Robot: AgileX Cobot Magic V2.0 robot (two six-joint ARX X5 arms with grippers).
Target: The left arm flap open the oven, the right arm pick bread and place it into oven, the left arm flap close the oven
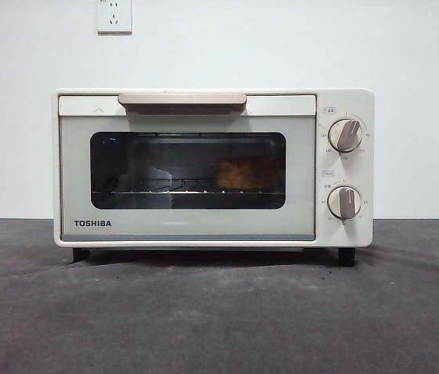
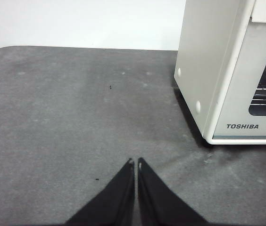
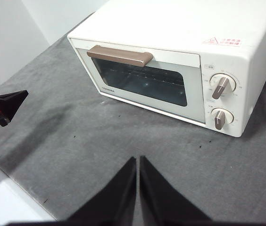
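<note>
The cream-white TOSHIBA oven (image 1: 204, 167) stands on the dark table with its glass door closed and its beige handle (image 1: 182, 100) up. Through the window the golden bread (image 1: 239, 173) rests on the wire rack at the right side inside. My left gripper (image 2: 135, 162) is shut with nothing in it, low over the table off the oven's (image 2: 218, 70) left front corner. My right gripper (image 3: 137, 160) is shut and empty too, raised in front of the oven (image 3: 180, 61). The left arm's tip (image 3: 3, 106) shows at the side of the right wrist view.
Two round knobs (image 1: 345, 135) (image 1: 345, 202) sit on the oven's right panel. A grey mat (image 1: 219, 312) covers the table in front of the oven. White wall with power sockets (image 1: 114, 15) behind.
</note>
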